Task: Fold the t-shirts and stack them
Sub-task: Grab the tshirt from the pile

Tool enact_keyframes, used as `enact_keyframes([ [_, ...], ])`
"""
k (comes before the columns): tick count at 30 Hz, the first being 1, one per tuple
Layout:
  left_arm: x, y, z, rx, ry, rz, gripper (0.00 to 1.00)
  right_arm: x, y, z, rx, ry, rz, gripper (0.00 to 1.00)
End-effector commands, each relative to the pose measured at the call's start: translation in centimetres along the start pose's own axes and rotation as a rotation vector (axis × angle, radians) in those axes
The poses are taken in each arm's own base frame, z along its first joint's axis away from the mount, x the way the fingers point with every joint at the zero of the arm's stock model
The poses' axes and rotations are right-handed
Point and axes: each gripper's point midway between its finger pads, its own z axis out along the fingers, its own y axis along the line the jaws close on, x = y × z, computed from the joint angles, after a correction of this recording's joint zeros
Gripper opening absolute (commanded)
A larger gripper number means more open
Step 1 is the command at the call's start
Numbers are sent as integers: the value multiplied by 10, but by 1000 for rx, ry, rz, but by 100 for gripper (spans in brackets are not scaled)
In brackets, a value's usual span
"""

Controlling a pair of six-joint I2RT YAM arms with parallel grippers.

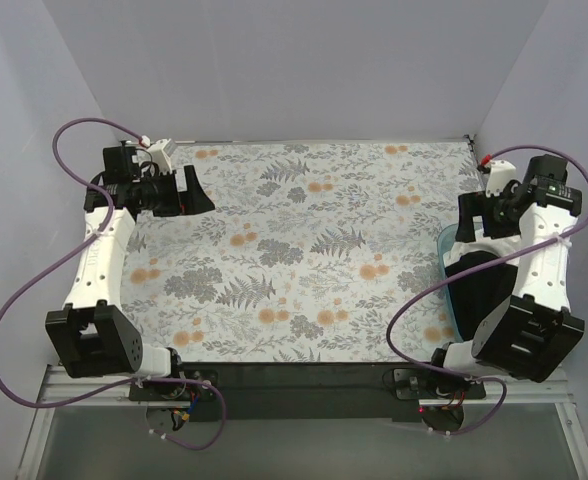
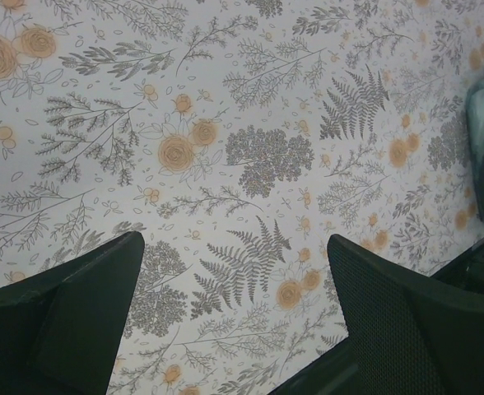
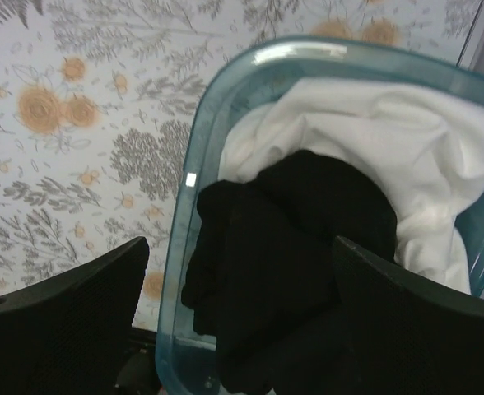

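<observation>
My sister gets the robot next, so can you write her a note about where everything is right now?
Left gripper: open, empty, over the floral cloth.
Right gripper: open, empty, above the teal tub.
Shirts: black t-shirt crumpled on top of the white t-shirts, all in the tub; how many white ones is unclear.
Done: nothing folded or stacked yet.
Left: take each shirt out, fold it, stack them.

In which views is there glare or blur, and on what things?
Right wrist view: bright glare on the rim of the teal plastic tub; the black cloth t-shirt shows almost no detail. Left wrist view: the grey-and-orange floral sheet is sharp, the tub blurred. Top view: even light, faint shadows.
</observation>
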Motion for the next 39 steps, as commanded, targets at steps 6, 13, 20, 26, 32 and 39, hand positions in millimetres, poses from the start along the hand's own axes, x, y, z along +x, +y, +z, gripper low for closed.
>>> enact_keyframes([
  [6, -10, -15, -1, 79, 6, 1, 94, 95, -11, -6, 21, 234, 26, 98],
  [13, -10, -15, 0, 86, 10, 1, 94, 136, -27, -11, 90, 283, 96, 98],
  [20, 0, -14, 1, 89, 18, -4, 94, 173, -31, -5, 150, 331, 126, 98],
  [26, -1, -11, 2, 75, 20, 10, 94, 189, -34, 9, 173, 356, 144, 98],
  [32, 2, -13, 6, 96, 26, -8, 94, 190, -35, 8, 192, 346, 137, 56],
  [39, -1, -14, 4, 100, 15, 0, 94, 112, -35, -47, 218, 127, 64, 1],
])
